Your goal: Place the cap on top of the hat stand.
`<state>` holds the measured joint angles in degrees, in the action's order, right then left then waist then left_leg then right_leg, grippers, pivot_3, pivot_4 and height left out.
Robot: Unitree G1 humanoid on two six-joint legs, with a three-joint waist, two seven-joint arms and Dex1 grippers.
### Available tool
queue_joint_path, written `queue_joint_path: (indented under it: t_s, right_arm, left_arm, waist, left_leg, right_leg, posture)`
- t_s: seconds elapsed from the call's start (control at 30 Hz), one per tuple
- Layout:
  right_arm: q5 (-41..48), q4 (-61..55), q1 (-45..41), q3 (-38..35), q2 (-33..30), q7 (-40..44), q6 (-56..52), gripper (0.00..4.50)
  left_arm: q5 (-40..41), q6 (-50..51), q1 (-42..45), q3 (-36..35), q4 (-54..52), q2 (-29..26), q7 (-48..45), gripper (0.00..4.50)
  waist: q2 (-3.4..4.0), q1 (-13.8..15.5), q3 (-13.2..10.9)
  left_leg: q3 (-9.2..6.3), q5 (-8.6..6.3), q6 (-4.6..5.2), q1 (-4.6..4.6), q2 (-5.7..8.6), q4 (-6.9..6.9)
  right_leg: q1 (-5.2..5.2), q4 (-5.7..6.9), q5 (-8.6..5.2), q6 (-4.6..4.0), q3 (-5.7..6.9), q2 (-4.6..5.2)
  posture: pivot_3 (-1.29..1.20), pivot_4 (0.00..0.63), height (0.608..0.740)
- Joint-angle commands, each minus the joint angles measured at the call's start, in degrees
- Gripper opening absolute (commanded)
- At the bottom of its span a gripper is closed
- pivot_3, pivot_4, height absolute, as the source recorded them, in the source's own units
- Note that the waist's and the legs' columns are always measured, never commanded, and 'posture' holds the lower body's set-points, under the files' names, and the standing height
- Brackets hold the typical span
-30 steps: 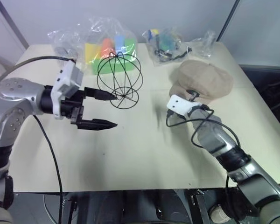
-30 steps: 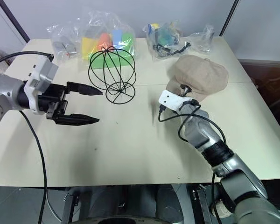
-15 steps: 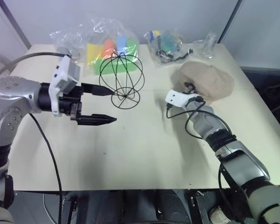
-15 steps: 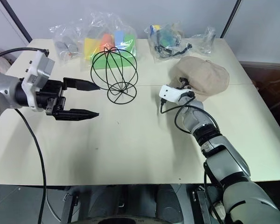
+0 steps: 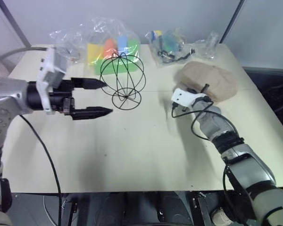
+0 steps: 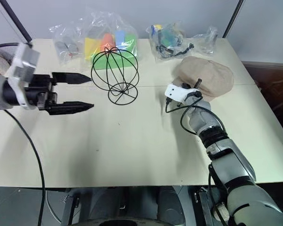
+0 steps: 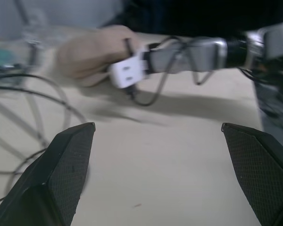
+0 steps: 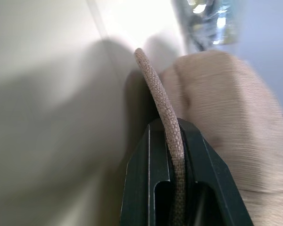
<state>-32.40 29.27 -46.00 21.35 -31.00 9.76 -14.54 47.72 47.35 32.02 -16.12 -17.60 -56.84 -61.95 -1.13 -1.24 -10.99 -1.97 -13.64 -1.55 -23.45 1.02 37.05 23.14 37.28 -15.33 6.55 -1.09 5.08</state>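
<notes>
right pincer [image 8: 174,155]: clamped on cap [image 5: 212,81] brim
left pincer [image 5: 96,98]: apart, beside hat stand [image 5: 122,81]

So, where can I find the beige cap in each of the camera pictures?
Left eye view: the cap is right of centre on the table, its near edge at the right claw.
Right eye view: the same place.
Left wrist view: a blurred tan shape behind the right arm's white wrist box.
Right wrist view: the brim edge is pinched between that claw's fingers.
Shared landmark: the hat stand, left of the cap.
</notes>
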Motion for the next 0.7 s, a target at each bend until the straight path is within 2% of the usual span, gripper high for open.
queue_joint_path:
  t_s: [0.03,0.13,0.3,0.53,0.7]
  right_arm:
    - [0.4,-13.6,-4.6,-3.7,-1.8,2.8,2.4,0.05]
    - [2.1,-21.0,-10.8,-4.3,0.3,5.1,6.9,0.05]
    - [6.3,-23.6,-15.9,-2.2,7.1,7.9,15.8,0.05]
    - [5.7,-21.0,-12.3,6.1,12.6,14.2,25.0,0.05]
    - [-2.6,-17.0,-8.5,12.5,13.5,12.1,30.6,0.05]
  left_arm:
    - [2.4,2.0,-2.2,-9.7,-1.7,-0.9,5.6,4.5]
    - [2.4,3.2,-7.0,-17.8,-1.3,-1.5,8.9,4.5]
    - [2.2,3.5,-12.5,-24.1,-1.5,-2.1,10.8,4.5]
    - [3.0,3.0,-15.8,-26.3,-2.7,-2.7,11.7,4.5]
    - [3.7,3.1,-16.3,-26.3,-3.7,-3.0,12.4,4.5]
  waist:
    - [0.02,-0.4,-0.1]
    - [0.11,-2.0,-0.2]
    - [0.02,-2.7,-0.1]
    - [-0.11,-1.4,-0.1]
    - [-0.16,-1.4,0.0]
  left_leg:
    - [0.01,0.0,0.0,0.0,-0.01,-0.02]
    - [0.0,0.0,0.0,-0.01,-0.11,-0.11]
    - [0.02,-0.01,-0.02,0.04,-0.56,-0.34]
    - [0.09,0.05,-0.12,0.05,-0.67,-0.45]
    - [0.1,0.08,-0.18,0.06,-0.67,-0.46]
  right_leg:
    - [0.03,0.01,0.0,0.0,-0.01,-0.01]
    - [0.22,0.15,0.0,0.0,-0.09,-0.04]
    - [0.36,0.18,0.01,-0.05,-0.14,-0.43]
    - [0.29,-0.06,0.17,-0.3,-0.13,-0.35]
    - [0.3,-0.06,0.22,-0.38,-0.12,-0.38]
  posture:
    - [0.0,0.15,0.74]
    - [0.0,0.15,0.74]
    - [0.0,0.15,0.74]
    - [0.0,0.15,0.74]
    - [0.0,0.15,0.74]
